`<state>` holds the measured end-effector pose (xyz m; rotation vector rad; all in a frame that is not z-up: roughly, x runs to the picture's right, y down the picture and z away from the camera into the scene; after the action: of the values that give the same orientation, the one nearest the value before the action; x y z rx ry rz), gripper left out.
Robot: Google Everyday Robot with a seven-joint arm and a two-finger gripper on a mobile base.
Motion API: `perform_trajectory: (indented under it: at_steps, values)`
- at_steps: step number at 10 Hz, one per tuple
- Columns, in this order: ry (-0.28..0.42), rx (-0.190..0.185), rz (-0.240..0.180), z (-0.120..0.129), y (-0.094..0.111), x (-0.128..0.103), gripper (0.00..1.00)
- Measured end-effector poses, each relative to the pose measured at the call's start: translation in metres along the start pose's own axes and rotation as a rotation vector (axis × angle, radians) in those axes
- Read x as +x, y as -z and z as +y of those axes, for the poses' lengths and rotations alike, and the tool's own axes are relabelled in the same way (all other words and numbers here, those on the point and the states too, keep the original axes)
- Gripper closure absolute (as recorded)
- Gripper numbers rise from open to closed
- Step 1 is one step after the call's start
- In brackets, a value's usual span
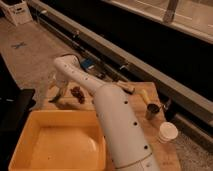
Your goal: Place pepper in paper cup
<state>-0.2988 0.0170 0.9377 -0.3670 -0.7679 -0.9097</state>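
Reaching for pickup: the spread, empty pincer (pixel 57 92) hangs over the likely pepper (pixel 54 100), well apart from the paper cup (pixel 167 132); next comes lowering and pinching it.

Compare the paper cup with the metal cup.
The paper cup is white; the metal cup is dark and shiny. The paper cup looks wider than the metal cup and stands nearer the camera. Both stand upright at the table's right end, far from the end effector at its left.
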Motion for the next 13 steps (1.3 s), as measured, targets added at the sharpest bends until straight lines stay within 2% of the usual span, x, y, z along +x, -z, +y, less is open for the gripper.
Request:
perform_trajectory:
  at_steps: [3, 7, 9, 10, 11, 12, 13]
  values:
    - [-0.022, -0.034, -0.017, 0.009, -0.007, 0.01, 0.35]
    - [-0.007, -0.05, -0.054, 0.005, -0.023, 0.019, 0.35]
    - [-0.006, -0.044, -0.083, 0.003, -0.035, 0.019, 0.35]
    - [-0.008, -0.028, -0.109, 0.002, -0.042, 0.019, 0.35]
    - [-0.014, -0.021, -0.122, 0.004, -0.044, 0.02, 0.37]
    - [-0.01, -0.028, -0.123, 0.005, -0.042, 0.019, 0.44]
    - [-0.008, -0.038, -0.119, 0.007, -0.041, 0.02, 0.55]
